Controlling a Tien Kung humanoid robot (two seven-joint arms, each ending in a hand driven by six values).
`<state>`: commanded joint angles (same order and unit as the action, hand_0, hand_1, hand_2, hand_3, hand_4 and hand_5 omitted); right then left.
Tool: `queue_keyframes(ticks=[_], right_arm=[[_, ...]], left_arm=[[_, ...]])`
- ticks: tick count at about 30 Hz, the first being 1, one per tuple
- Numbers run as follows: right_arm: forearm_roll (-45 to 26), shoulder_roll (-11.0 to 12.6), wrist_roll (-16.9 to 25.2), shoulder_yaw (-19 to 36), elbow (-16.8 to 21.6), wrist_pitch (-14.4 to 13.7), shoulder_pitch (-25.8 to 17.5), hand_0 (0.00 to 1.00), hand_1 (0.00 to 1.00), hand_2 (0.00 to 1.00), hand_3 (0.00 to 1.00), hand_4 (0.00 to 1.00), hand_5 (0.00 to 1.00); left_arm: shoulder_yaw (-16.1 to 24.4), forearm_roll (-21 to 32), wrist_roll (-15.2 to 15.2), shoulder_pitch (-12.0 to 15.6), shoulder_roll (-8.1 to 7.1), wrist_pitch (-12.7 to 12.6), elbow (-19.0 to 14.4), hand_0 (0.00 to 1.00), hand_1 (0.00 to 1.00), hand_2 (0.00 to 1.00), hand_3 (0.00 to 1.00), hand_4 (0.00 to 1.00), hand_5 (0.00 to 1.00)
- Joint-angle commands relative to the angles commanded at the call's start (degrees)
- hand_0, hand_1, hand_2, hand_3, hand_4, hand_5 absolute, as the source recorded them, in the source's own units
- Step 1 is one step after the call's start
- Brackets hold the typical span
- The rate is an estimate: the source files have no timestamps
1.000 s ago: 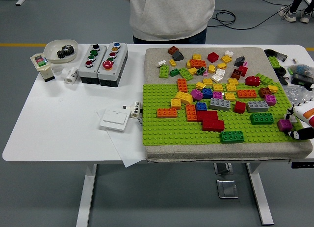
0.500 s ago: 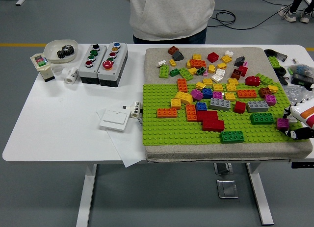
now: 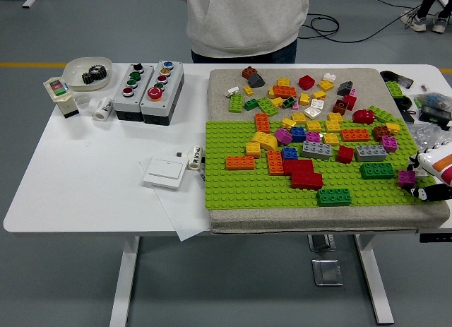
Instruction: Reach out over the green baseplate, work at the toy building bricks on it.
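The green baseplate (image 3: 233, 189) lies on a grey mat, with many toy bricks scattered over its middle and back. Among them are a red block (image 3: 302, 171), an orange brick (image 3: 240, 162), a dark green brick (image 3: 334, 196) near the front and another dark green brick (image 3: 376, 171). My right hand (image 3: 418, 179) comes in at the plate's right edge. Its fingers (image 3: 424, 193) are curled around a small magenta brick (image 3: 407, 177) at the plate's right border. The left hand is out of sight.
A person in a grey hoodie (image 3: 244, 20) stands at the far side, hands hidden. On the left of the table are two button boxes (image 3: 148, 90), a white bowl with a gear (image 3: 88, 73), a white switch (image 3: 165, 172) and paper. Clutter (image 3: 431, 108) sits at the right.
My right hand and the magenta brick have shifted slightly left and up at the plate's right edge. Everything else stays put.
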<state>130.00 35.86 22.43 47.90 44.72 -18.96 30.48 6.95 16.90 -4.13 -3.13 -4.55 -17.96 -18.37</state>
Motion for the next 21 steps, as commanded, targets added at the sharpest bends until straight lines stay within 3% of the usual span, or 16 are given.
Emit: queue_keyframes(ticks=[14,21], right_arm=[[0.0,1.39,0.47,2.84,3.16,-0.3,-2.15,0.388,0.492,0.568,0.511,0.682,0.473],[-2.23,3.44,1.49,5.0,11.71,-1.58,-4.72,0.387,0.493,0.57,0.513,0.682,0.471]], left_arm=[[0.49,-0.81,0.35,0.28,0.01,-0.11,0.02,0.668,0.752,0.766,0.579,0.653,0.607],[0.56,-0.97,0.39,0.33,-0.01,-0.08,0.0,0.669,0.752,0.766,0.579,0.653,0.607]])
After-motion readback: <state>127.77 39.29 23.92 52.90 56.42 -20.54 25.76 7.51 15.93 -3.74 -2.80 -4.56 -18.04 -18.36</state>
